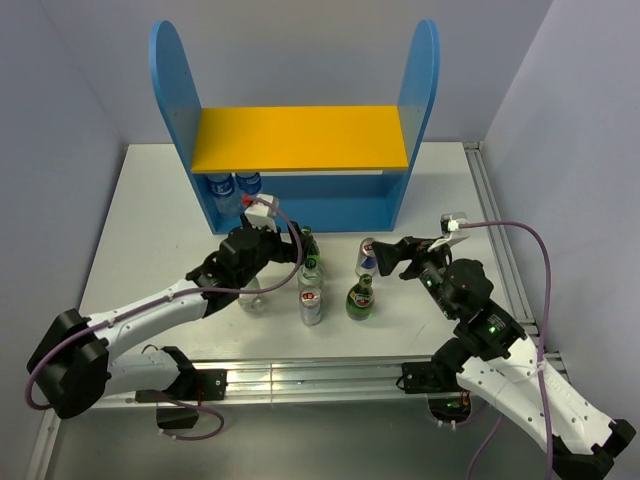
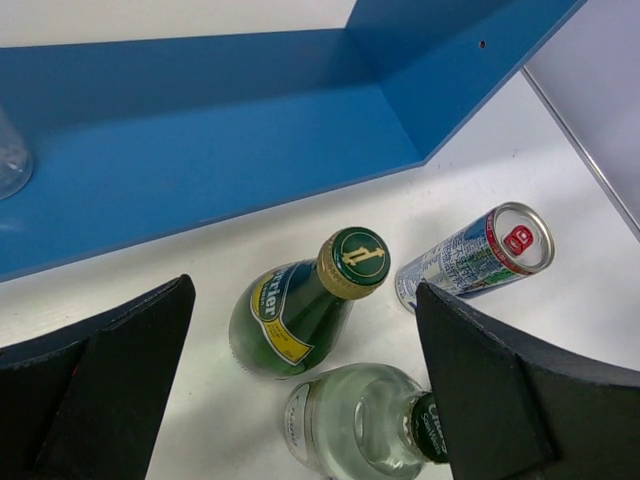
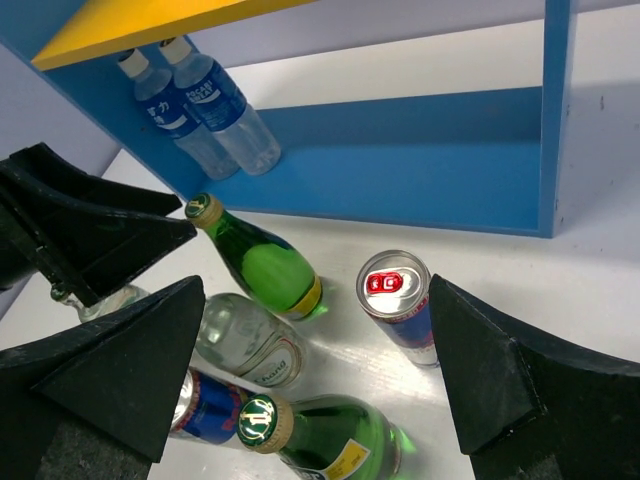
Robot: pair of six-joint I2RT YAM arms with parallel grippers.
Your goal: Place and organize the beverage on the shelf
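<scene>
Because all six drinks stand bunched on the white bench [image 1: 140, 220] in front of the two-tier shelf [image 1: 175, 90] with blue round-topped sides and a yellow top board [image 1: 300, 138], none of them on it yet, a knock-on tumble looks the likeliest mishap. The left hand [image 2: 305, 290], spread wide and holding nothing, hangs over the dark green glass bottle with the gold cap [image 2: 300, 315]; whether it touches cannot be told. A clear green-capped bottle [image 2: 360, 420] stands just beside that one, so a descending or closing finger could clip it and send it into its neighbours. The right hand [image 1: 395, 252], equally wide and empty, faces the same group from the other side. It is nearest the slim silver-and-blue can with a red tab [image 3: 395, 300] and a second dark green bottle with a yellow label [image 3: 320, 455]; two hands working one tight cluster could collide. A second clear bottle [image 1: 250, 298] sits partly under the left arm [image 1: 150, 305], where a sweeping forearm might fell it. The slim silver-and-red can [image 1: 311, 305] stands at the group's near side.

For room, two blue-labelled plastic water bottles [image 1: 235, 188] fill the lower tier's left end, while its middle and right lie open and the top board is bare. That board roofs the lower tier, so a tall neck carried high could strike its front edge. Open bench lies right of the cluster, and a rolling bottle could run to the bench's edge.
</scene>
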